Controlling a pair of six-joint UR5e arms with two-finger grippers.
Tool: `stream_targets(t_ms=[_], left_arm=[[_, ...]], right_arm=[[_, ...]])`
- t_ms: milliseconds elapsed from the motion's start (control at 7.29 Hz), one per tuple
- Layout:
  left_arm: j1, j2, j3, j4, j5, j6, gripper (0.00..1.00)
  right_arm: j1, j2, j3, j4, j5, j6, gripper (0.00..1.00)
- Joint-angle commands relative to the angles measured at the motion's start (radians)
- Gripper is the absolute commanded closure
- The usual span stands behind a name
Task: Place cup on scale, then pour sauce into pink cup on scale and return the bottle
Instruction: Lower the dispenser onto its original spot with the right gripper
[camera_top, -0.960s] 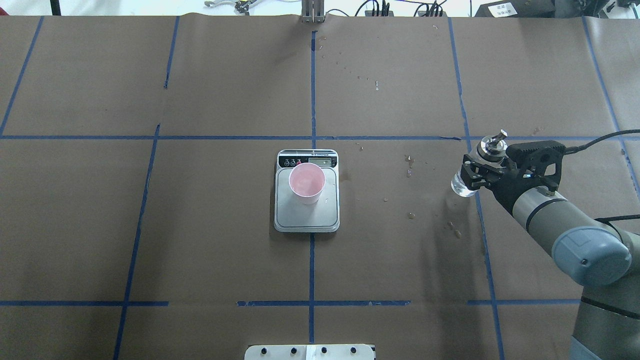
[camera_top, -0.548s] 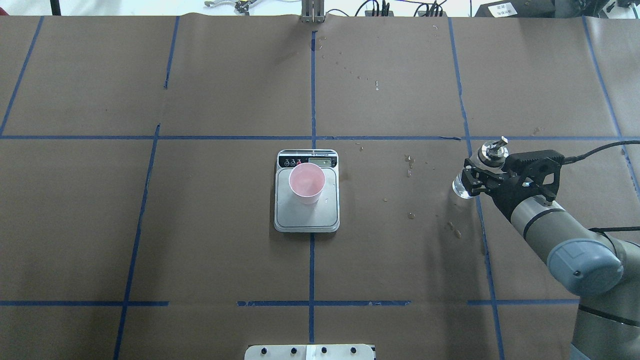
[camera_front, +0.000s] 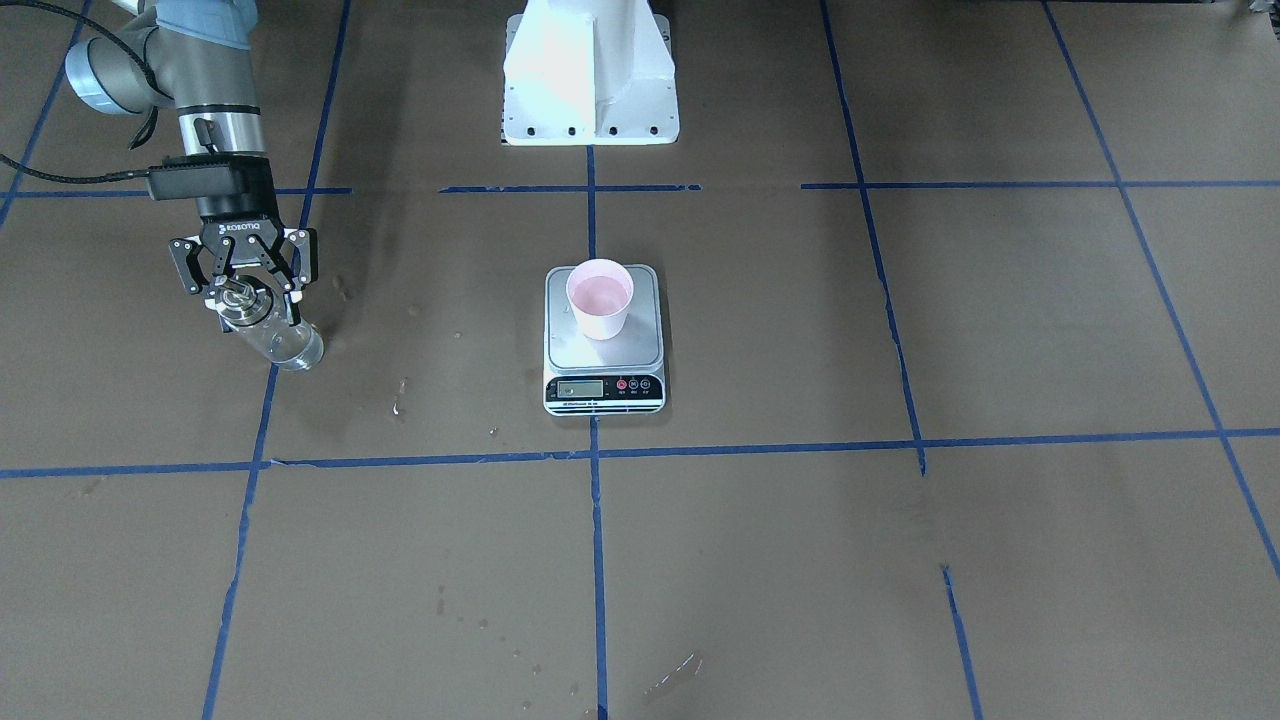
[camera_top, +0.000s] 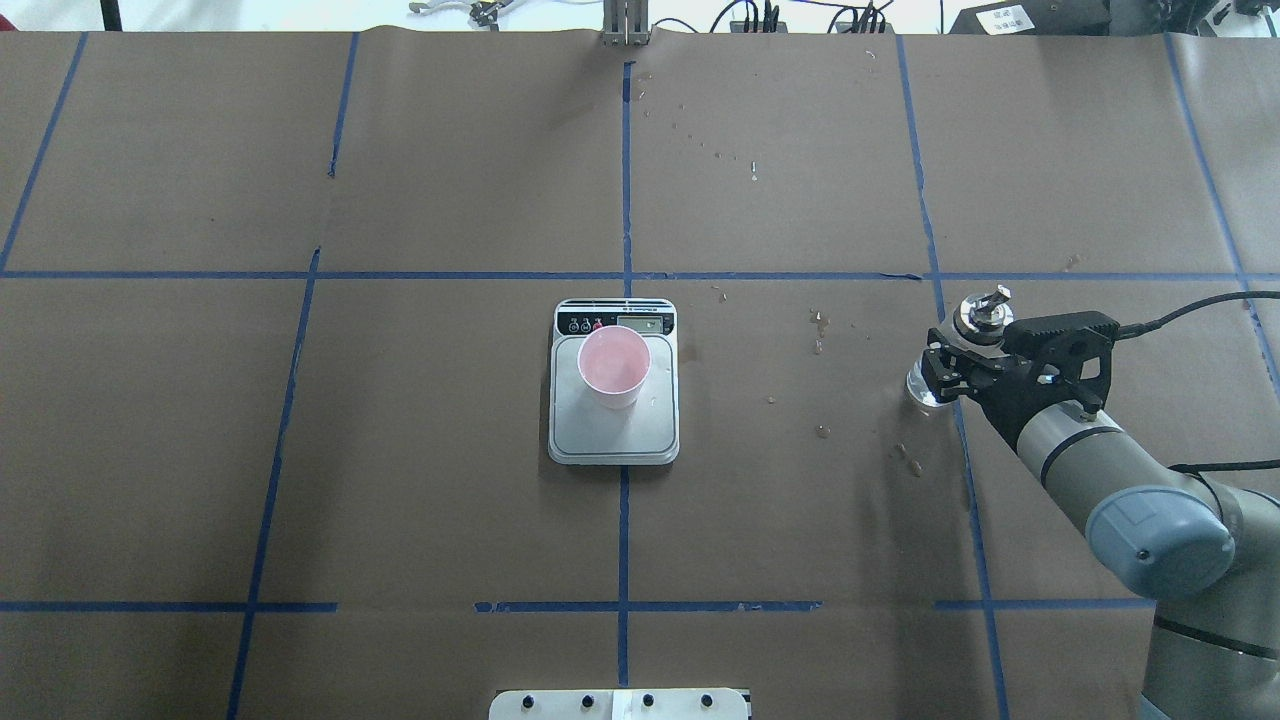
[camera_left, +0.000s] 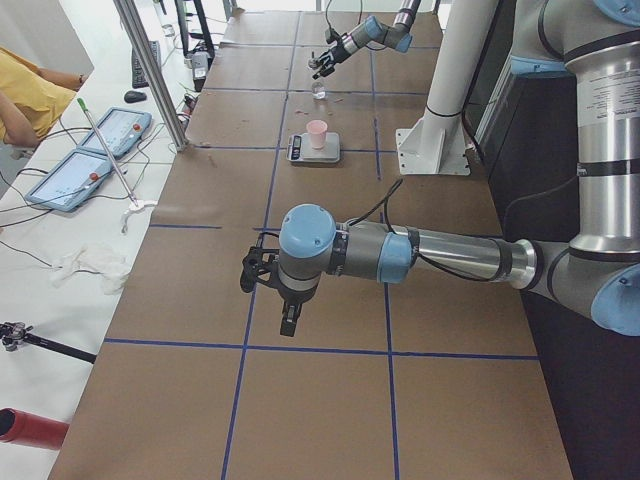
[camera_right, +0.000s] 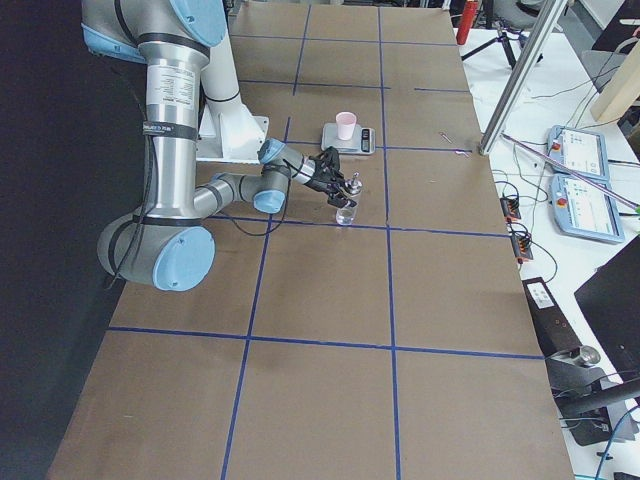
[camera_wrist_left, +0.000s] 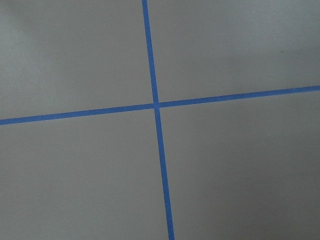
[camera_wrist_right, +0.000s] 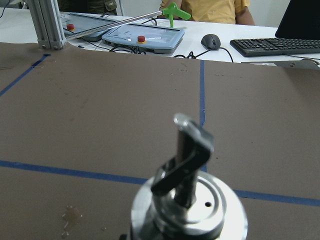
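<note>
The pink cup (camera_top: 613, 365) stands upright on the silver scale (camera_top: 613, 432) at the table's middle, as the front view shows for the cup (camera_front: 599, 297) and scale (camera_front: 604, 358). My right gripper (camera_top: 950, 358) is shut on the clear glass bottle (camera_top: 922, 383) near its metal collar, far right of the scale. The bottle (camera_front: 282, 345) is upright, low over or on the paper; I cannot tell which. Its spout (camera_wrist_right: 192, 145) shows in the right wrist view. The clear sauce is barely visible. My left gripper (camera_left: 262, 272) shows only in the left side view, so I cannot tell its state.
Wet spots (camera_top: 820, 325) mark the paper between the scale and the bottle. The white robot pedestal (camera_front: 588, 75) stands behind the scale. Past the far table edge lie tablets (camera_wrist_right: 142, 37) and a keyboard (camera_wrist_right: 275, 46). The left wrist view shows only paper and blue tape (camera_wrist_left: 156, 105).
My right gripper has come down and slightly toward the robot with the bottle in it. The cup and scale have not moved.
</note>
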Motion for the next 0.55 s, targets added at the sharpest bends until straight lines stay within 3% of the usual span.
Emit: stream_targets(t_ms=[0,137,411], left_arm=[[0.000,0.001,0.001,0.000,0.001,-0.001,0.00],[0.000,0.001,0.001,0.000,0.001,-0.001,0.00],[0.000,0.001,0.001,0.001,0.001,-0.001,0.00]], right_arm=[[-0.002,0.000,-0.007,-0.004,-0.025,0.000,0.43],[-0.002,0.000,-0.007,-0.004,-0.028,0.000,0.02],[-0.002,0.001,-0.007,-0.004,-0.029,-0.002,0.01]])
